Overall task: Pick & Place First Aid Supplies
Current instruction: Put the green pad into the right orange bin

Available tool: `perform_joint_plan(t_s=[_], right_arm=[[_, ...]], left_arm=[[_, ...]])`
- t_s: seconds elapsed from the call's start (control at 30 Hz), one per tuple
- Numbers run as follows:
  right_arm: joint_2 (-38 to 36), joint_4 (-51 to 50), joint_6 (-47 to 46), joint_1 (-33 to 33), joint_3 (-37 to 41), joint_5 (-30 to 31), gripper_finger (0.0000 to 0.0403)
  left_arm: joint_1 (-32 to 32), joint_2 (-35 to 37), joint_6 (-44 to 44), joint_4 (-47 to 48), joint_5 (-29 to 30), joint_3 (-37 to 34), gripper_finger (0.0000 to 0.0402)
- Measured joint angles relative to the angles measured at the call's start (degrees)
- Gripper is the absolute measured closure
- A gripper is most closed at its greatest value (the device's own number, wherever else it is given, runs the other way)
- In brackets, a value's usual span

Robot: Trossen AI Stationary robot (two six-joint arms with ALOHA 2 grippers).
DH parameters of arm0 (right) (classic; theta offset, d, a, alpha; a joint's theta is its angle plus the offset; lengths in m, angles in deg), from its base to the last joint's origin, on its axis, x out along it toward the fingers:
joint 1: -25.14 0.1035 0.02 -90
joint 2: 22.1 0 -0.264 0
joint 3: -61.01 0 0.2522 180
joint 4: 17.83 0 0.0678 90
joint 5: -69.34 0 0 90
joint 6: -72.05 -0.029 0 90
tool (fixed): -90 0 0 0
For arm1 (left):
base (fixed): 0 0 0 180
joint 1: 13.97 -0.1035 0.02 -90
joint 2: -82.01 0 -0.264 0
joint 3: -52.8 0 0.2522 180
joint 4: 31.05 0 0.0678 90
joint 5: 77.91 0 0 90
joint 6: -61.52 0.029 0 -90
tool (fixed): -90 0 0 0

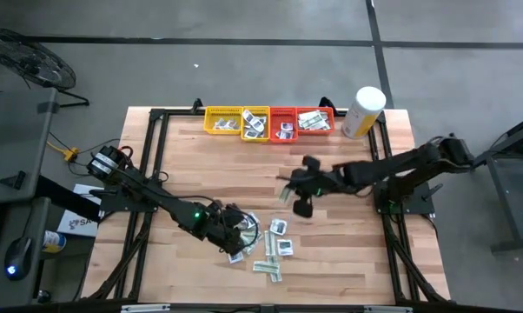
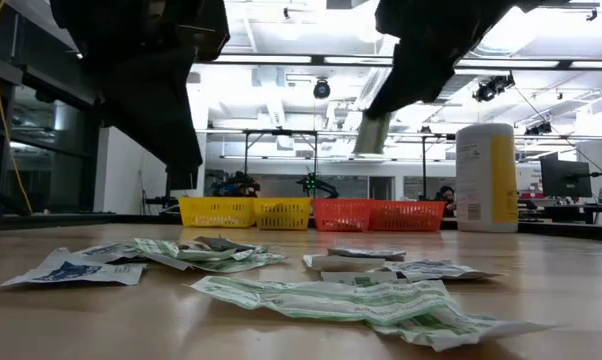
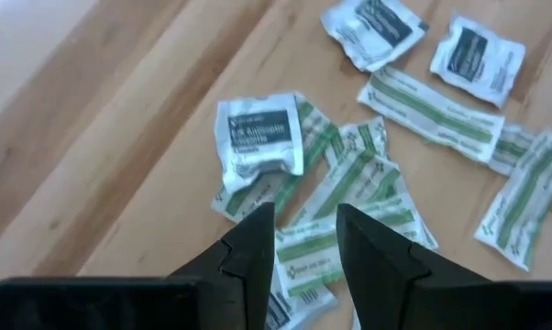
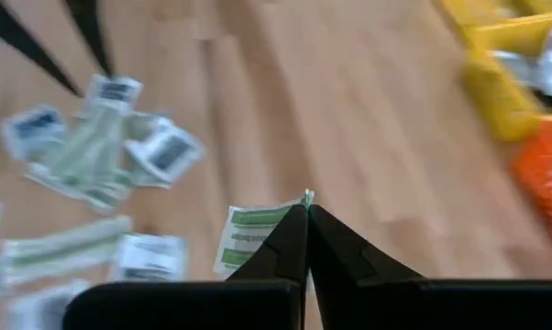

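Four trays: two yellow (image 1: 236,121) and two red (image 1: 301,121) in a row at the table's (image 1: 201,174) far edge, packets inside; canister (image 1: 362,111) just beside the red end.
High view, pile: strips and squares (image 1: 266,246) scattered on the near middle of the table.
High view, left gripper (image 1: 234,228): low over the pile's left edge.
High view, right gripper (image 1: 289,187): above mid-table, between pile and trays, a strip (image 1: 285,193) at its tip.
Low view: packets (image 2: 361,295) lie flat in front; the strip (image 2: 372,132) hangs in the air under the right arm, well clear of the wood.
Left wrist view: fingers (image 3: 254,252) parted, nothing between them, a green strip (image 3: 349,197) and a square (image 3: 258,137) just ahead.
Right wrist view: jaws clenched on the strip (image 4: 253,234); pile beyond.
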Motion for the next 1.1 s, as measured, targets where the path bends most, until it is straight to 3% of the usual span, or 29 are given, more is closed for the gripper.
perform_joint_plan(t_s=[0.33,0.73,0.9,1.1], right_arm=[[-6.3,-10.7,17.2,-17.3,0.0,-4.2,0.0402],[-6.0,-6.8,35.9,-43.9,0.0,-15.0,0.0403],[-4.8,-0.3,36.8,-53.8,0.0,-20.4,0.0403],[0.8,4.8,28.6,-59.3,0.0,-22.6,0.0403]], left_arm=[[-5.3,0.0,1.0,-1.4,0.8,0.0,0.0283],[-16.1,0.0,10.3,-2.8,-5.7,0.0,0.0283],[-20.1,0.0,11.6,-3.1,-6.1,0.0,0.0283],[-25.0,0.0,13.2,-5.6,-7.8,0.0,0.0283]])
